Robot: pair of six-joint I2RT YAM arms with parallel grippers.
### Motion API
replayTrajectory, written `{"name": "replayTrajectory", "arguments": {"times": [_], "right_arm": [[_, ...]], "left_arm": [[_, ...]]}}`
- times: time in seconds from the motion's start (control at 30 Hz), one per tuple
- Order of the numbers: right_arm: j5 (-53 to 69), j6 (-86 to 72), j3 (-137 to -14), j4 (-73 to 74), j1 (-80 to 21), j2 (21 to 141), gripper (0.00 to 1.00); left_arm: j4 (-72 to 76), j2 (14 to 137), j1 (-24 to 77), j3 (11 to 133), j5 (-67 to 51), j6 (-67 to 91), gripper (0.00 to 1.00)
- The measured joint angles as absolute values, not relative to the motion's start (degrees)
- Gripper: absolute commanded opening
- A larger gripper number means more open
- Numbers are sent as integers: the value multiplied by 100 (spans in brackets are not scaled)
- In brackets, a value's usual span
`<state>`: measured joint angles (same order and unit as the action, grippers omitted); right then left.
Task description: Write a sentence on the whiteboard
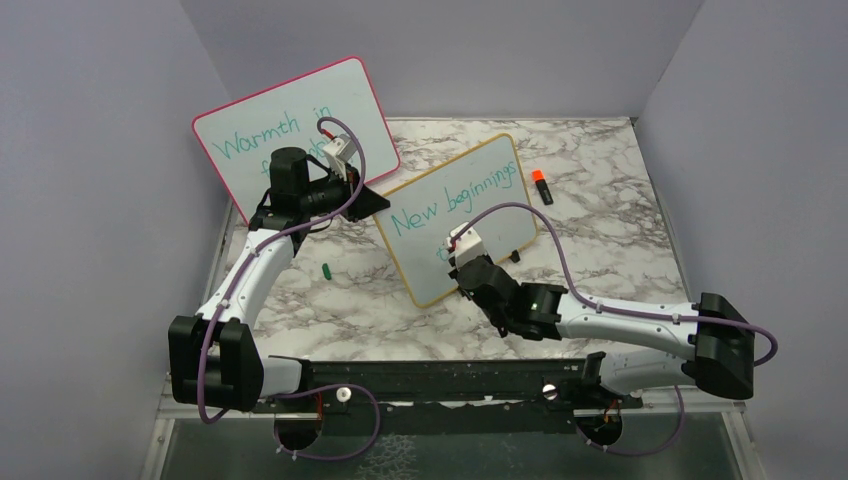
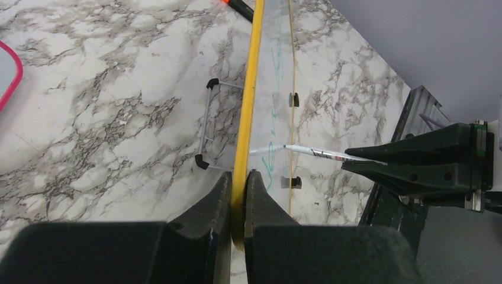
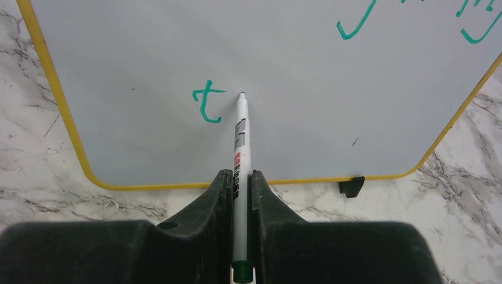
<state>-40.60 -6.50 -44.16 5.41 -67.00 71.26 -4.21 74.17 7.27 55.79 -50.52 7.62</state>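
Found left tool [image 2: 238, 177] clamped on whiteboard [image 2: 272, 89] edge, right tool [image 3: 240, 177] clamped on marker [image 3: 241, 133], tip on board beside teal "t" [image 3: 207, 105].

— What colour is the whiteboard [image 1: 490, 220]?
— A yellow-orange frame around a pale grey-white face, with small black feet [image 3: 351, 186] under its lower edge.
— And the sentence [image 1: 458, 200] on it?
— Teal-green, as is the writing on the pink-framed whiteboard [image 1: 290, 125] behind it.
— The marker [image 3: 241, 148] at its face?
— White barrel, red and grey label bands, dark green end.
— The table [image 1: 620, 230] beneath it?
— White marble pattern with grey-brown veins. Right of the whiteboard lies a black pen with an orange cap [image 1: 541, 186]; left of it, a small green cap [image 1: 326, 269].
— The grippers?
— The left gripper [image 2: 239, 177] and the right gripper [image 3: 240, 174] are both black.
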Motion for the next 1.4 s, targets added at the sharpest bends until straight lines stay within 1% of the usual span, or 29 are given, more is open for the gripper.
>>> {"name": "replayTrajectory", "arguments": {"times": [0.53,1.4], "right_arm": [[-3894,-600,-4416,513,-6674,7153,0],[-3769,-827,-4322,967,-6674,7091,0]], "left_arm": [[-429,7417,725,5579,-5050,760,0],[-434,7417,725,5579,-5050,760,0]]}}
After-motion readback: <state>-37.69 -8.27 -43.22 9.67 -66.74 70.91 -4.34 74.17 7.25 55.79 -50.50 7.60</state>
